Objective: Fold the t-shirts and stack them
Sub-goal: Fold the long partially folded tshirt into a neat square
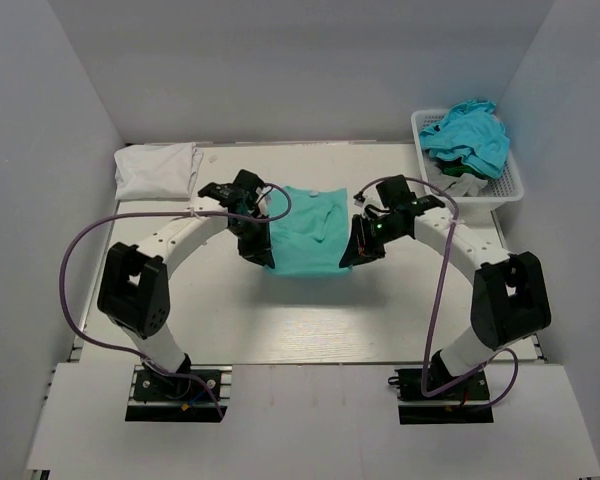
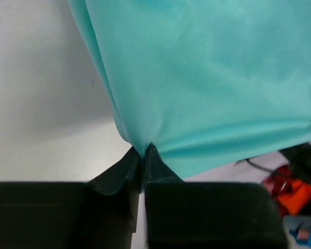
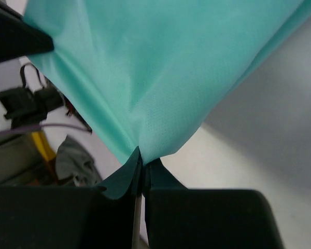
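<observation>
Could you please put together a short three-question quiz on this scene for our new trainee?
1. True or false: the left gripper and the right gripper each pinch an edge of the mint-green t-shirt, which hangs spread between them.
2. Multiple choice: where does the white t-shirt lie? A) at the far left of the table; B) in a drawer; C) draped over an arm.
3. Fill in the missing word: the turquoise-blue t-shirts are heaped in the white mesh ____ at the far right corner.

Key: 1 true; 2 A; 3 basket.
</observation>
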`<state>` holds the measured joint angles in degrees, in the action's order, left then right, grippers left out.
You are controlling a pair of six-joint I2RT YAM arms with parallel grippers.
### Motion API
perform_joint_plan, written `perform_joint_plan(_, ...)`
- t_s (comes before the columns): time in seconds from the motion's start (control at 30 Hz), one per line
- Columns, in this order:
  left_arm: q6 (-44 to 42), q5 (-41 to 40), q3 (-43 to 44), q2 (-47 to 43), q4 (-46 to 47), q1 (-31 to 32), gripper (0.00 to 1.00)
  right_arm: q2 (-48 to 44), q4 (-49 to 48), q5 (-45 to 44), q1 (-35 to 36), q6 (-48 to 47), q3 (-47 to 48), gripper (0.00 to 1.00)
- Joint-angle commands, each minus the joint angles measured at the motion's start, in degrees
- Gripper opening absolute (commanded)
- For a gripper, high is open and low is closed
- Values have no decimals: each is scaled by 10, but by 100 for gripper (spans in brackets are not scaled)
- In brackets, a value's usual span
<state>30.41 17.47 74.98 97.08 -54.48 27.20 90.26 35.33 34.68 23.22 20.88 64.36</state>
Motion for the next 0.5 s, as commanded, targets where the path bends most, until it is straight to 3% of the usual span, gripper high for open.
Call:
perform_joint_plan(0.0,-27,22,57,-27,-123,-3,20,-16,138,57,-5,-37,50,0)
perform_joint_plan(0.07,-27,54,87,-20,-158,-3,26,-14,172,78,-7,-45,78,0)
perform_joint_plan(0.2,-21,108,125,-8,-193,-16,26,11,239,117,-12,-70,129,0)
perform_joint_plan(0.47,-21,70,273,71,-258,-16,24,54,255,216,-45,-85,155,0)
